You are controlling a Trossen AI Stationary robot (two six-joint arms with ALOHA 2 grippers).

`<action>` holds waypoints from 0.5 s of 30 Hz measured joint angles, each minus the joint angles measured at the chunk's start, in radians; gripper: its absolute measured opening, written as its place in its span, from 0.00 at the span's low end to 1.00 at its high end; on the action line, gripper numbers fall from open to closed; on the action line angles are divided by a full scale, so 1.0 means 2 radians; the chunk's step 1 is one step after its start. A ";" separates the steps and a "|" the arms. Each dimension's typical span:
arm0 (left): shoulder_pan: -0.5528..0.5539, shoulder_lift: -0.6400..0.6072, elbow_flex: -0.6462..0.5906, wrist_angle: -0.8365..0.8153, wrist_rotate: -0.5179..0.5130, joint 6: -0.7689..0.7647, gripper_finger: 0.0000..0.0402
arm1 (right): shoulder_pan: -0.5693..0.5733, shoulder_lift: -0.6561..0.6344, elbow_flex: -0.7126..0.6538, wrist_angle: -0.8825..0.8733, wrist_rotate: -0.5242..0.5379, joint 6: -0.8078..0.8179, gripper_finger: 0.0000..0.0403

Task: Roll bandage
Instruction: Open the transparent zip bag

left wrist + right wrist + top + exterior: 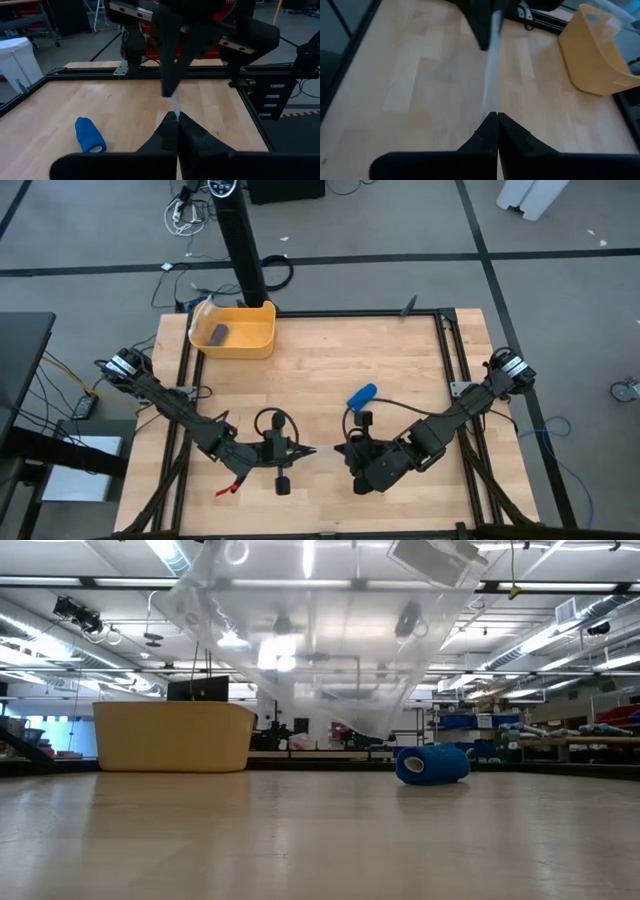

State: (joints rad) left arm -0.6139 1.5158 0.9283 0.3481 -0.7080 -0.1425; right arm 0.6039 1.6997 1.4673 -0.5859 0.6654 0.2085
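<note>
The bandage (362,394) is a bright blue roll lying on its side on the wooden table, right of centre, also seen in the low view (432,764) and the left wrist view (90,135). No gripper touches it. Nearer the table's front edge, my left gripper (312,450) and my right gripper (340,448) meet tip to tip, both shut on a clear plastic bag (320,630). The bag hangs in the air, clear of the table. My left gripper pinches a thin edge of the clear bag (175,111) between its two shut fingers, coming nearly level from the table's left. The plastic runs taut from these fingers to the other gripper. My right gripper pinches the bag's edge (492,102) between its shut fingers, slanting down from the table's right. A taut strip of plastic (492,65) stretches away toward the left gripper's fingers (482,30).
A yellow bin (240,340) stands at the far left of the table with a small dark purple block (219,333) inside. A black post (243,250) rises behind it. Black frame rails (445,360) border the table. Bare wood lies between bin and bandage.
</note>
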 joint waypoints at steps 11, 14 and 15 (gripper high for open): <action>0.010 0.000 0.000 0.001 -0.015 -0.023 0.00 | 0.002 0.001 0.000 0.007 -0.010 0.000 0.00; 0.010 0.000 0.000 0.001 -0.013 -0.023 0.00 | -0.011 0.008 0.000 0.008 -0.021 -0.004 0.00; 0.010 0.000 0.000 0.001 -0.013 -0.023 0.00 | -0.016 0.011 0.000 0.006 -0.023 -0.005 0.00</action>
State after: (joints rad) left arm -0.5934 1.5158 0.9279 0.3492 -0.7334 -0.1879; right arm 0.5726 1.7214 1.4681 -0.5740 0.6193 0.1994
